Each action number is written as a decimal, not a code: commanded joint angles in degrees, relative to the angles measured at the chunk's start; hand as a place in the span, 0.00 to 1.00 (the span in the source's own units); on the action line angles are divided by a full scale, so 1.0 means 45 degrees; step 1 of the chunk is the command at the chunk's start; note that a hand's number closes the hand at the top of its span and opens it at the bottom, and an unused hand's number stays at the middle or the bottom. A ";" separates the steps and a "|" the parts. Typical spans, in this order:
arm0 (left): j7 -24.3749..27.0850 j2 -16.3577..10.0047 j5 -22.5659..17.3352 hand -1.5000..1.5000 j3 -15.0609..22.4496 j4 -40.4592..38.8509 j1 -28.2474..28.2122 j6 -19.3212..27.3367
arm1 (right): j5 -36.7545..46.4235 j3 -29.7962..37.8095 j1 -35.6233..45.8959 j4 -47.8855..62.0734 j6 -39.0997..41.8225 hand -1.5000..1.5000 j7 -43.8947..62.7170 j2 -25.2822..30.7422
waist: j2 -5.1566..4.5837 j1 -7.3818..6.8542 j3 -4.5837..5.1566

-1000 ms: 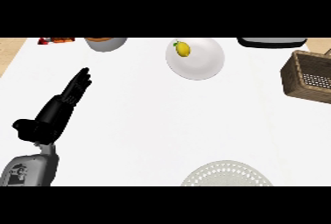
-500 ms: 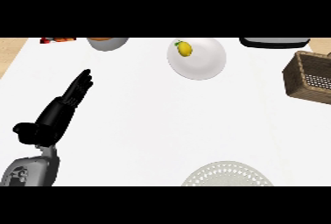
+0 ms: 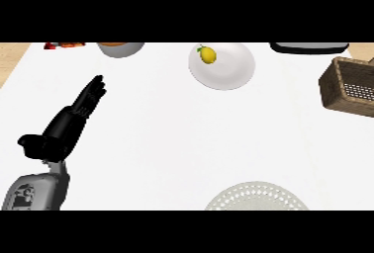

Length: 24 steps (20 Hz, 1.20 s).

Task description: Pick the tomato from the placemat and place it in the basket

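Left hand (image 3: 62,126) slightly farther forward

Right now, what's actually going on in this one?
Nothing is being handled. The left hand is open over the left side of the counter, fingers straight, holding nothing. The right hand is out of view. No tomato shows anywhere. The basket sits at the right edge, a white plate with a yellow fruit lies at the far side, and a round perforated mat lies bare at the near edge.
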<state>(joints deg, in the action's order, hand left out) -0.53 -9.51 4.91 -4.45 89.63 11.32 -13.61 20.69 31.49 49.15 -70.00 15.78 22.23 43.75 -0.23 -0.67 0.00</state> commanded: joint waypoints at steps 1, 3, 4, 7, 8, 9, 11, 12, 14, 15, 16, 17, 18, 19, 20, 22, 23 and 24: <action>-0.0244 0.0019 -0.0021 0.50 -0.0027 0.0258 -0.0212 0.0007 | 0.0032 -0.0053 -0.0733 0.0914 -0.0618 1.00 -0.1450 0.0049 | 0.0036 0.0061 -0.0001; -0.0047 0.0023 0.0052 0.50 -0.0058 -0.0717 0.0717 0.0016 | 0.0740 -0.0216 0.0059 0.3002 -0.1744 1.00 -0.2909 0.0240 | -0.0063 -0.0066 -0.0005; -0.0574 0.0309 0.0123 0.50 0.0242 0.0833 -0.0363 0.0255 | 0.0220 0.0119 -0.0404 0.2466 -0.1203 1.00 -0.2792 0.0654 | 0.0030 0.0001 -0.0004; -0.0714 -0.0037 -0.0315 0.50 0.0010 0.1177 -0.0605 -0.0269 | 0.0849 -0.0264 -0.0368 0.3535 -0.2514 1.00 -0.4226 0.0361 | 0.0007 -0.0093 -0.0006; -0.0601 -0.0213 -0.0492 0.50 -0.0345 0.0171 0.0332 -0.0356 | 0.1051 -0.0356 -0.0640 0.3554 -0.3028 1.00 -0.4493 0.0089 | -0.0010 -0.0008 -0.0004; -0.0356 0.0465 0.0222 0.50 0.0363 -0.0114 0.0547 0.0253 | 0.1063 -0.0200 -0.0195 0.4906 -0.2933 1.00 -0.5362 0.0674 | -0.0057 -0.0060 -0.0009; -0.0815 -0.0036 -0.0107 0.50 0.0055 0.0912 -0.0181 -0.0153 | 0.0993 -0.0185 -0.0605 0.4538 -0.3452 1.00 -0.5668 0.0473 | 0.0020 -0.0020 -0.0007; -0.0051 0.0183 0.0202 0.50 0.0247 0.0080 -0.0125 -0.0020 | 0.0940 0.0517 -0.0752 0.5432 -0.4313 1.00 -0.6427 0.0574 | -0.0050 -0.0054 -0.0016; -0.0197 0.0129 0.0131 0.50 0.0000 -0.0473 0.0718 0.0084 | 0.0164 0.1132 0.0588 0.6380 -0.4205 1.00 -0.5743 0.0688 | -0.0089 -0.0096 -0.0015; 0.0391 -0.0299 -0.0200 0.50 -0.0188 0.0290 -0.0579 -0.0495 | 0.0258 0.0833 0.0627 0.6127 -0.4551 0.00 -0.5468 0.0284 | -0.0009 -0.0150 -0.0004; -0.0335 -0.0036 -0.0022 0.50 0.0048 -0.0139 0.0474 -0.0261 | 0.0391 0.0647 0.1171 0.7326 -0.4137 0.00 -0.6042 0.1106 | -0.0041 -0.0116 -0.0008; -0.0707 -0.0079 -0.0299 0.50 -0.0153 0.0926 -0.0179 -0.0237 | 0.0410 0.0388 0.0582 0.6924 -0.4379 0.00 -0.6351 0.0681 | 0.0010 -0.0078 -0.0006; -0.0205 -0.0274 -0.0401 0.50 -0.0354 0.0226 0.0008 -0.0473 | 0.0516 0.0408 0.1095 0.7732 -0.4451 0.00 -0.6867 0.1111 | -0.0032 -0.0131 -0.0007; -0.0132 0.0381 0.0113 0.50 0.0219 0.0071 0.0165 0.0094 | 0.0721 0.0412 0.1282 0.8389 -0.4825 0.00 -0.7460 0.1230 | -0.0077 -0.0195 -0.0013; 0.0111 0.0152 0.0236 0.50 0.0256 0.0135 -0.0062 -0.0106 | 0.0721 0.0238 0.1715 0.8815 -0.4349 0.00 -0.7428 0.1500 | -0.0075 -0.0226 -0.0012; -0.0275 0.0127 0.0055 0.50 0.0250 0.0509 -0.0346 -0.0247 | 0.0466 0.0454 0.1336 0.9238 -0.3831 0.00 -0.8370 0.1931 | -0.0054 -0.0204 -0.0017; -0.0200 0.0068 0.0014 0.50 0.0076 0.0314 -0.0100 -0.0201 | 0.0523 0.0188 0.2047 0.8873 -0.3915 0.00 -0.7531 0.1932 | -0.0026 -0.0143 -0.0007; -0.0585 0.0190 0.0010 0.50 0.0069 0.0582 -0.0024 -0.0004 | 0.0316 0.0249 0.1631 0.8881 -0.3993 0.00 -0.8050 0.1565 | -0.0010 -0.0096 -0.0008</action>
<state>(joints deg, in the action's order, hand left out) -1.48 -9.04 5.09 -4.04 90.83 11.09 -14.19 22.95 33.06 55.47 -32.38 -2.39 -11.15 50.66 -0.41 -1.32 -0.05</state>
